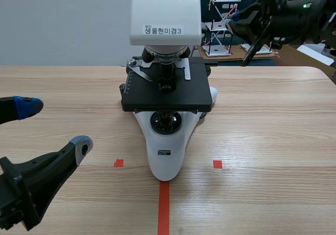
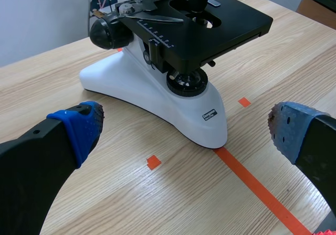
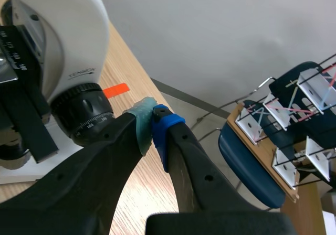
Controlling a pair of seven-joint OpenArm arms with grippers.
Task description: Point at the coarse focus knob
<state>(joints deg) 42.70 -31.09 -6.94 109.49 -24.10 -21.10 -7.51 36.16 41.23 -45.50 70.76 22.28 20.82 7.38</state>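
Losing the top of the microscope [image 1: 166,9] off the upper edge in scene view. Getting almost none of the coarse focus knob [image 3: 79,97] there, w/ the stage [image 1: 168,96] blocking it. Catching it only in part from the right wrist cam, under a finger of the right gripper [image 3: 153,125] lying across its rim. Cropping the microscope's body at that frame's edge too. Chopping the right arm off at scene view's top and right edges, so not telling its finger gap from that angle. Cutting the left gripper [image 2: 186,127] off at the left edge. Squinting at the base label [image 2: 211,114], print too small to read. Hiding part of the bkgd rack [image 1: 218,25] behind the right gripper.
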